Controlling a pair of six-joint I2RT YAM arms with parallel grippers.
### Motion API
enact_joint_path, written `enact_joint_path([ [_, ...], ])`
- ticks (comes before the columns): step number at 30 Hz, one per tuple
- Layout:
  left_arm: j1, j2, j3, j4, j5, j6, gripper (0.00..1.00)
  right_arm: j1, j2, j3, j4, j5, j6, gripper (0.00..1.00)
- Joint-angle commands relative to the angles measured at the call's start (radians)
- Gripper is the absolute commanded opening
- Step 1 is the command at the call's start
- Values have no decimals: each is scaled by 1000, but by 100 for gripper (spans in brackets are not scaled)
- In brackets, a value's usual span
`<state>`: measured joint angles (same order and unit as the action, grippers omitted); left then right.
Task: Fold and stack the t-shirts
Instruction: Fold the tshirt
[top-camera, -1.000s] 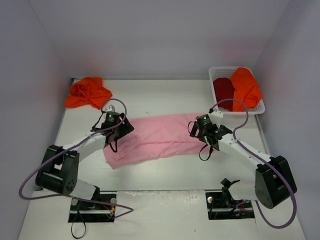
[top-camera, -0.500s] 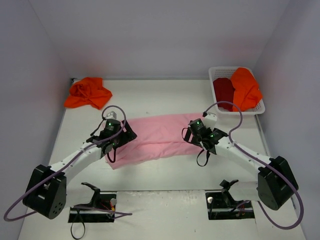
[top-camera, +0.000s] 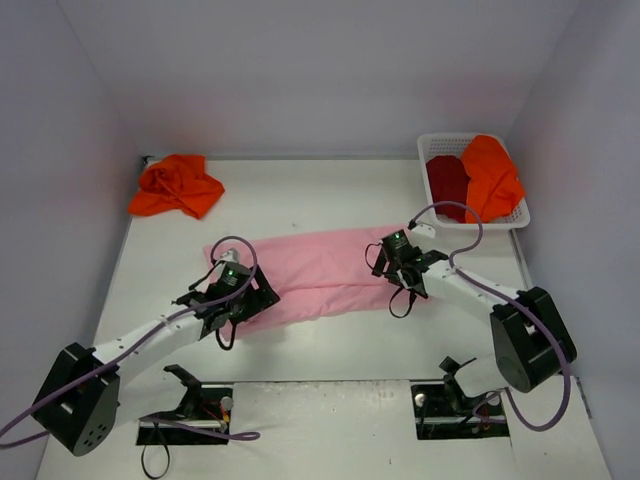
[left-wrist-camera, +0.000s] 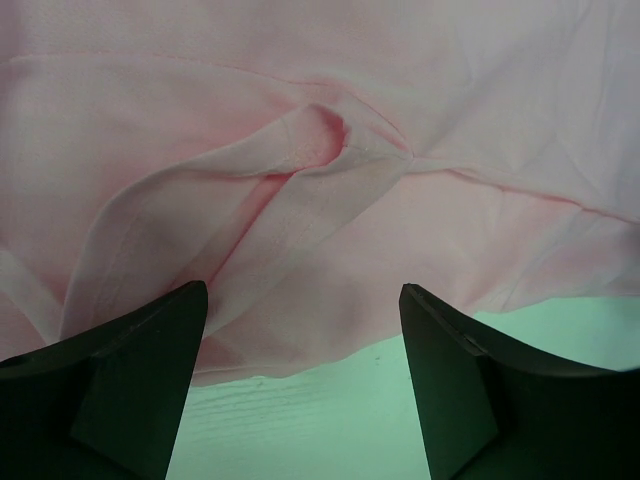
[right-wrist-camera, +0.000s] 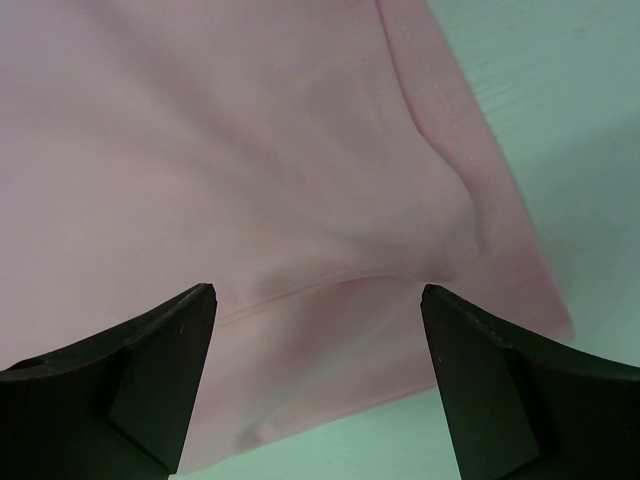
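On the table (top-camera: 330, 345), centre, pink shirt (top-camera: 310, 272) is lying spread in a long band; left claw (left-wrist-camera: 303, 300) and right claw (right-wrist-camera: 318, 295) are hovering over its ends, both apart and empty, likely poised to pinch for folding.

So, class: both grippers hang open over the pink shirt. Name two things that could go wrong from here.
1. The left gripper sits over a bunched fold of the shirt; it may pinch uneven layers.
2. The right gripper is near a curling edge; the fold could go crooked.
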<state>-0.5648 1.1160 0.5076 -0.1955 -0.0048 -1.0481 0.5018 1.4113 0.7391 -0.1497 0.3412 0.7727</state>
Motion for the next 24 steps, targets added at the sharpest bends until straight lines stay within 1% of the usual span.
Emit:
enact_joint_path([
  [1, -1, -16, 17, -7, -58, -18, 72, -2, 37, 80, 78, -14, -32, 80],
  [3, 0, 14, 35, 1, -58, -10, 72, -2, 58, 97, 81, -11, -39, 80],
  [6, 0, 109, 72, 22, -47, 2, 72, -8, 71, 129, 81, -5, -56, 80],
  [12, 3, 179, 98, 74, -53, 14, 72, -43, 95, 197, 85, -16, -99, 80],
  [24, 55, 340, 170, 145, -24, 39, 72, -55, 268, 270, 141, -77, -122, 80],
])
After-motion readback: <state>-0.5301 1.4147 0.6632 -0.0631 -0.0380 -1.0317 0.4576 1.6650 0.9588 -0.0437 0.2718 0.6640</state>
